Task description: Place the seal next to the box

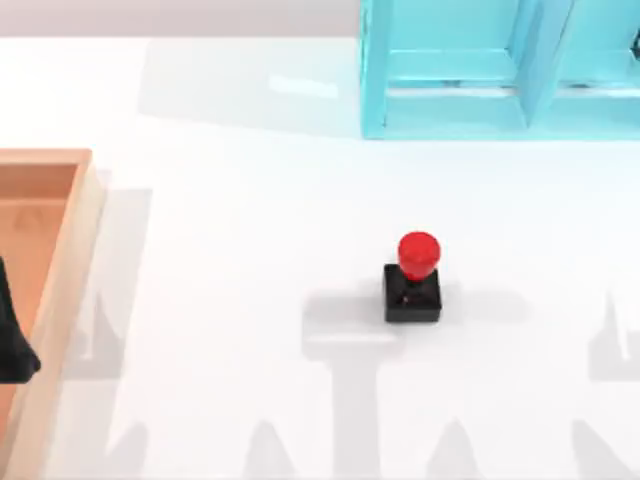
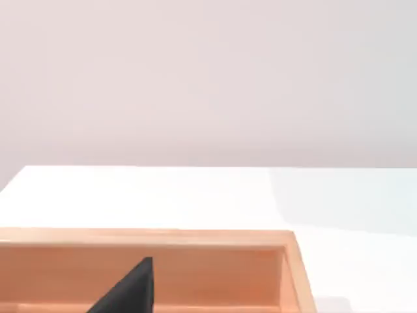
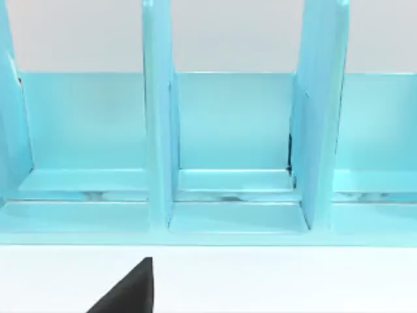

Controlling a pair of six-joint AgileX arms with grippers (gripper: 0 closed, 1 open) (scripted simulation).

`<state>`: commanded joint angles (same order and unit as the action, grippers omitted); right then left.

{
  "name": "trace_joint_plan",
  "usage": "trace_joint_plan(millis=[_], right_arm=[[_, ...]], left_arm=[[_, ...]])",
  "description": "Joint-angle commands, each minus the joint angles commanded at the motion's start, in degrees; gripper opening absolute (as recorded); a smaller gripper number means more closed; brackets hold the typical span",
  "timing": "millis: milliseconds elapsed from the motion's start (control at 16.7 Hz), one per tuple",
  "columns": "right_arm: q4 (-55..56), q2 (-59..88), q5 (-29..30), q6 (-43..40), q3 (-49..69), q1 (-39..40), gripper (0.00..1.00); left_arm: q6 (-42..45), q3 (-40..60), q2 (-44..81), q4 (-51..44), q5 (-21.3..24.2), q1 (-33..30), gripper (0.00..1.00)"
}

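The seal point(image 1: 413, 277) stands upright on the white table, right of centre, its red knob above a black square base. The box point(image 1: 66, 262) lies at the table's left edge, with tan rims and an orange-brown inside. A dark part of my left gripper point(image 1: 12, 345) hangs over the box's inside, far left of the seal. In the left wrist view the box's rim point(image 2: 150, 236) runs across, with a black piece of the left gripper point(image 2: 130, 291) above its floor. My right gripper point(image 3: 130, 291) shows as a black piece above the table, facing the blue frame.
A light blue cabinet-like frame point(image 1: 500, 75) stands at the back right; its open compartments point(image 3: 231, 130) face the right wrist camera. White table point(image 1: 250, 250) stretches between the box and the seal. Arm shadows fall along the front edge.
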<state>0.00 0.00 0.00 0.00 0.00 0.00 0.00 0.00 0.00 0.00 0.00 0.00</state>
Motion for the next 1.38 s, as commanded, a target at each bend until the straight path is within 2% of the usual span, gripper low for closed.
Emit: trace_joint_plan(millis=[300, 600, 1020, 1380], right_arm=[[0.0, 0.0, 0.0, 0.0, 0.0, 0.0, 1.00], [0.0, 0.0, 0.0, 0.0, 0.0, 0.0, 1.00], [0.0, 0.0, 0.0, 0.0, 0.0, 0.0, 1.00], [0.0, 0.0, 0.0, 0.0, 0.0, 0.0, 1.00]], left_arm=[[-1.1, 2.4, 3.0, -1.7, -0.3, -0.3, 1.00], [-7.3, 15.3, 18.3, -10.6, -2.1, -1.7, 1.00], [-20.8, 46.0, 52.7, -31.2, -5.6, -6.7, 1.00], [-32.1, 77.3, 84.7, -51.3, -7.7, -14.5, 1.00]])
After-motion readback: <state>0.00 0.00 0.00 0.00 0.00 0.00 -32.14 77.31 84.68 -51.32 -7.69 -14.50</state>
